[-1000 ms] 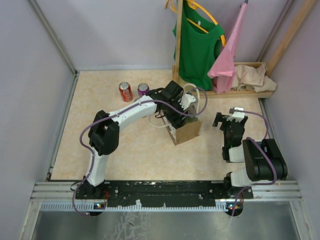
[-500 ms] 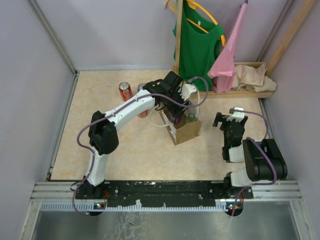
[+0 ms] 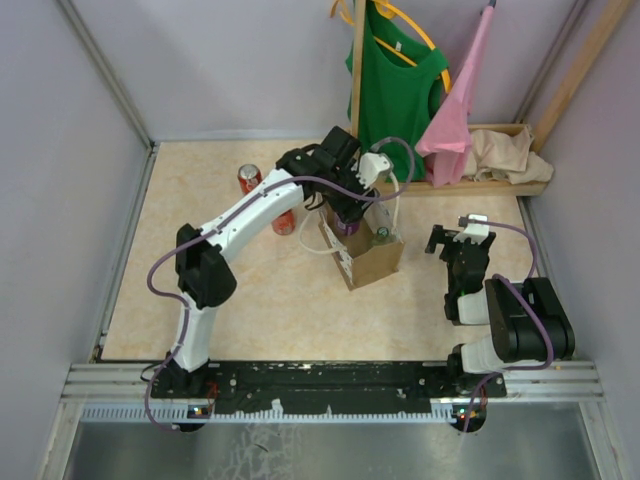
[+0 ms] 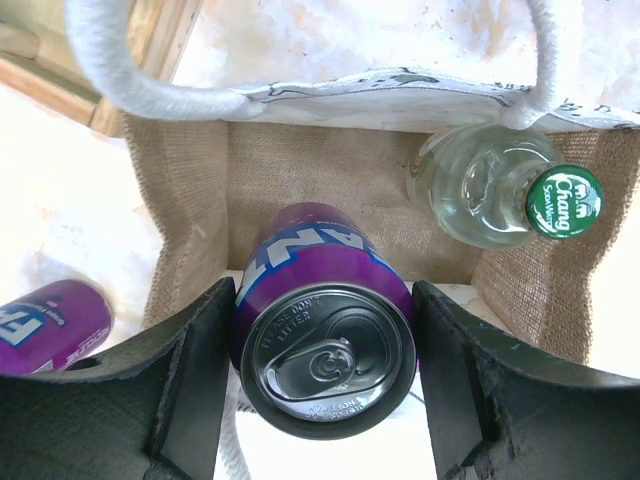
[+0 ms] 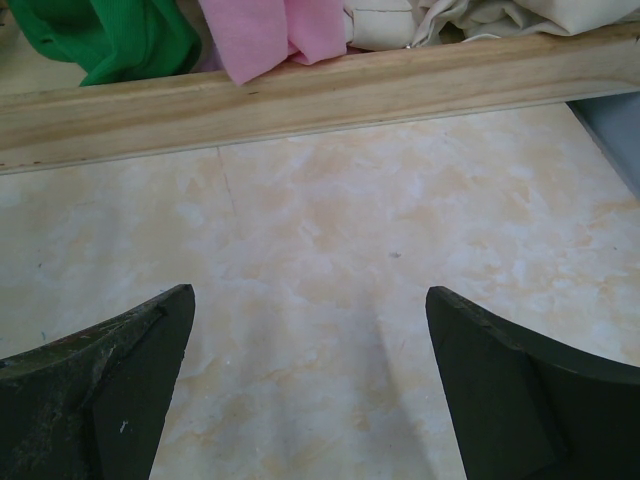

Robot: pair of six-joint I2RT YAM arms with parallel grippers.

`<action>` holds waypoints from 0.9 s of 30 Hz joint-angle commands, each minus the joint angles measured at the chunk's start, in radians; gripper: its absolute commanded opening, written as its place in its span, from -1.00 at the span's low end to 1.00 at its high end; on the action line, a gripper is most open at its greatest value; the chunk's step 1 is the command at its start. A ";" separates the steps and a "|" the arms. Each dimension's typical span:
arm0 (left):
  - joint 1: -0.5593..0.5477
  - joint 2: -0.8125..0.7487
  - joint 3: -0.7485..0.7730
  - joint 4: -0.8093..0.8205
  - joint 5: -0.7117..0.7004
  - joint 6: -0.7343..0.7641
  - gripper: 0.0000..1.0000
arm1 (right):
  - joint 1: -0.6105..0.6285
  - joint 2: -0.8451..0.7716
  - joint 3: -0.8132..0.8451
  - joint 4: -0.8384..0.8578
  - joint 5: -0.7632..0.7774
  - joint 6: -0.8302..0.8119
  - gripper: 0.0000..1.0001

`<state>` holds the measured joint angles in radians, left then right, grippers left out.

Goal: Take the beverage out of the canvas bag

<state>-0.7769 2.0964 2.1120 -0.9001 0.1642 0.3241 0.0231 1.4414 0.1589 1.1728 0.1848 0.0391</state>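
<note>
Lab robot cell: grey partition walls (image 3: pixel 250 60), aluminium mounting rail (image 3: pixel 110 385).

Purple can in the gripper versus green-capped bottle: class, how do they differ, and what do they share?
The purple can is opaque with a pull-tab; the bottle is clear with a green cap. The left gripper clamps the can; the bottle stands ungripped in the canvas bag's corner. Both stand upright, unopened.

Overhead and close downward left-wrist views, both on the canvas bag (image 3: pixel 372 262)
</note>
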 commanded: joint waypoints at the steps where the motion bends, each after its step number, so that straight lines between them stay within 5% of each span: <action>1: 0.019 -0.034 0.106 -0.020 0.012 0.017 -1.00 | -0.002 0.000 0.021 0.044 0.000 0.008 0.98; 11: 0.128 -0.149 0.125 0.018 0.098 -0.032 -1.00 | -0.002 0.001 0.021 0.044 0.000 0.008 0.98; 27: 0.290 -0.359 -0.017 0.074 -0.070 -0.069 -1.00 | -0.002 0.001 0.020 0.044 0.001 0.008 0.98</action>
<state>-0.5259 1.8252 2.1525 -0.9092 0.1539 0.2810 0.0231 1.4414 0.1589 1.1728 0.1848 0.0391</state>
